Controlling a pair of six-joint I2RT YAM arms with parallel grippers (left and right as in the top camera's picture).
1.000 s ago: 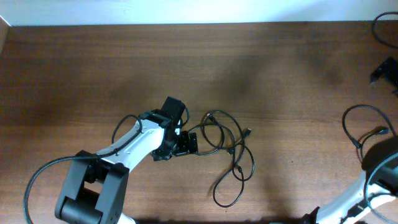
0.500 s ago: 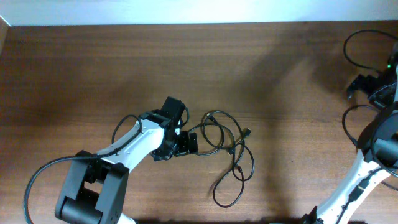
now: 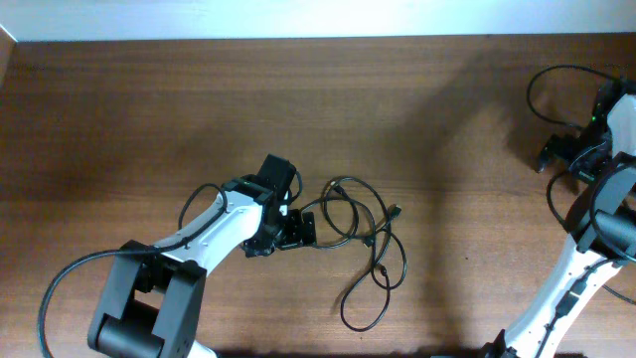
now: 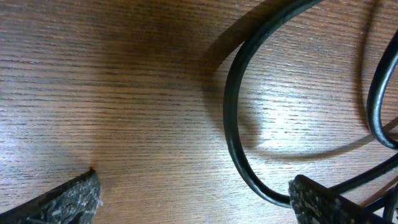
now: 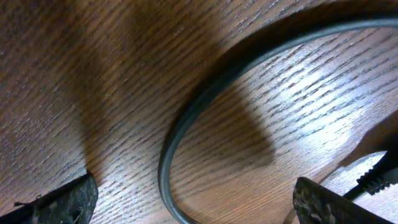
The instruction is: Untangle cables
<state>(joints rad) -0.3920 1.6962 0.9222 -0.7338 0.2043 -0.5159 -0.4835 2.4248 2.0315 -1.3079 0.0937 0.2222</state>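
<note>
Right claw [image 3: 549, 153] farther left

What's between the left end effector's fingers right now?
In the left wrist view, the open left end effector straddles a curved stretch of black cable lying on the bare wooden table.

Table [image 3: 139, 109]: no writing or labels.
Cables [image 3: 363, 239]: no readable marks.
Robot arms [image 3: 209, 234]: nothing legible, though the overhead view may be too coarse.

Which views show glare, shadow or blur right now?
Overhead: sharp, evenly lit, soft shadows on the table. Left wrist: glare patch on the wood right of the cable loop. Right wrist: glare inside the curved cable, heavy shadow on the left.
</note>
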